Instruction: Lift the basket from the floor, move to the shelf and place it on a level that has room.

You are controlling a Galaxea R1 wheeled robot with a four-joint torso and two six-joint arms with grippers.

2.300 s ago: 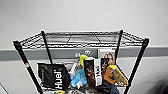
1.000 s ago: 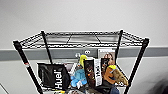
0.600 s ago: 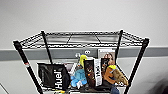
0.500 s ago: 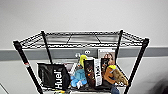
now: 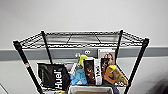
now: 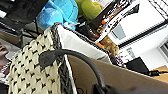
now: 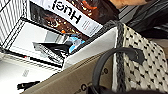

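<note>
Two steps judged done: basket (image 5: pixel 90 89) off floor, carried near shelf (image 5: pixel 140 60), rim below second tier's Huel bags (image 5: pixel 53 76). Each wrist view shows loop handle (image 6: pixel 75 56) close; pincer state cannot tell. Remaining: raise, set on bare top level (image 5: pixel 82 38).

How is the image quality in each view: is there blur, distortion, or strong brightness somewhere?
Head view: soft overall, and the shelf posts splay outward from wide-angle distortion. Left wrist view: the basket and its handle are very close and blurred, and the pale wall behind looks very bright. Right wrist view: the basket weave is smeared, but the Huel bag lettering stays readable.
</note>
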